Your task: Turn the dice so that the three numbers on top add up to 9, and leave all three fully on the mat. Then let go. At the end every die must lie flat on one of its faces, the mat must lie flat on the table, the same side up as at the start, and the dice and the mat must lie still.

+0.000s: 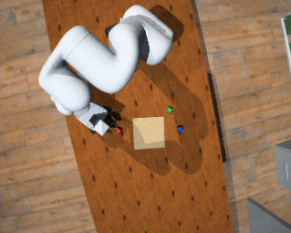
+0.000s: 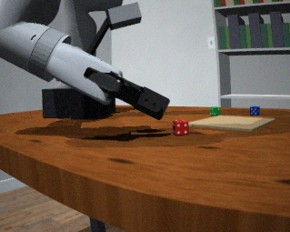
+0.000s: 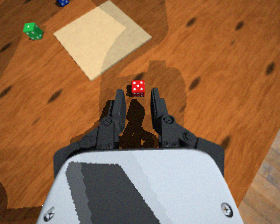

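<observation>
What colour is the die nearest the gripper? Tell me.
Red with white pips: the die lies just beyond the gripper, clearest in the wrist view.

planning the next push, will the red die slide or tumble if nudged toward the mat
The red die sits flat on smooth wood, so a low nudge likely slides it. A higher push could tip it. The mat has a raised edge that may catch and roll it.

Table [image 2: 126,176] looks like polished knotty wood, kinda glossy. On it, the tan mat [image 2: 233,122] is matt, papery. Beside the mat, red die [image 2: 180,127] seems smooth plastic.
</observation>
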`<action>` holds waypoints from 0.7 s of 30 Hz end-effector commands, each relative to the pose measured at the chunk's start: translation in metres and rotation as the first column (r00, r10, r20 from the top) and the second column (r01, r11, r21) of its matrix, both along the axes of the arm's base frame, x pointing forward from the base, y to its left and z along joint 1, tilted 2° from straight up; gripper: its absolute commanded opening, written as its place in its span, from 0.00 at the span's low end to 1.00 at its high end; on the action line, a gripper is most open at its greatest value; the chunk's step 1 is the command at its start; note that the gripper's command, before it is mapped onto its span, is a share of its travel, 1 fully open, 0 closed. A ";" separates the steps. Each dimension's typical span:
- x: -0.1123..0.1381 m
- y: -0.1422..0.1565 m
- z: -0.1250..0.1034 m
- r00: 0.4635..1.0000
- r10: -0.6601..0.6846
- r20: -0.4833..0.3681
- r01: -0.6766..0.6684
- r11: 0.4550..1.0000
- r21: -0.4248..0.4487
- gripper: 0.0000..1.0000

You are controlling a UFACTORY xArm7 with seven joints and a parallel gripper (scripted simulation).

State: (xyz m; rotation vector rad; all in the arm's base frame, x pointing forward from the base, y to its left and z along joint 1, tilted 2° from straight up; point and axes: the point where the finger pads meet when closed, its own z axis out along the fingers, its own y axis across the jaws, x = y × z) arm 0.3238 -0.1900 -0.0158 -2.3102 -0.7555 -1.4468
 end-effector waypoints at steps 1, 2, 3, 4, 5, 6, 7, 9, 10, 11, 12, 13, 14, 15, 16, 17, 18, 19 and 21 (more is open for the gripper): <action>0.000 -0.001 0.007 1.000 0.000 0.002 0.000 1.000 -0.003 0.36; 0.000 -0.001 0.007 1.000 0.000 0.002 0.000 1.000 -0.003 0.36; 0.000 -0.001 0.007 1.000 0.000 0.002 0.000 1.000 -0.003 0.36; 0.000 -0.001 0.010 1.000 0.000 0.002 0.000 1.000 -0.003 0.36; 0.000 -0.001 0.013 1.000 0.000 0.002 0.000 1.000 -0.003 0.36; 0.000 -0.002 0.017 1.000 0.000 0.002 0.000 1.000 -0.003 0.36; -0.001 -0.002 0.021 1.000 0.000 0.002 0.000 1.000 -0.003 0.36; -0.001 -0.002 0.030 1.000 0.000 0.002 0.000 1.000 -0.003 0.36; -0.001 -0.002 0.035 1.000 0.000 0.002 0.000 1.000 -0.003 0.36; -0.001 -0.002 0.040 1.000 0.000 0.002 0.000 1.000 -0.003 0.36; -0.001 -0.002 0.044 1.000 0.000 0.002 0.000 1.000 -0.003 0.36; -0.002 -0.002 0.048 1.000 0.000 0.002 0.000 1.000 -0.003 0.36; -0.002 -0.002 0.051 1.000 0.000 0.002 0.000 1.000 -0.003 0.36; -0.002 -0.002 0.054 1.000 0.000 0.002 0.000 1.000 -0.003 0.36; -0.002 -0.002 0.056 1.000 0.000 0.002 0.000 1.000 -0.003 0.36; -0.002 -0.002 0.058 1.000 0.000 0.002 0.000 1.000 -0.003 0.36; -0.002 -0.002 0.059 1.000 0.000 0.002 0.000 1.000 -0.003 0.36; -0.002 -0.002 0.059 1.000 0.000 0.002 0.000 1.000 -0.003 0.36; -0.002 -0.002 0.060 1.000 0.000 0.002 0.000 1.000 -0.003 0.36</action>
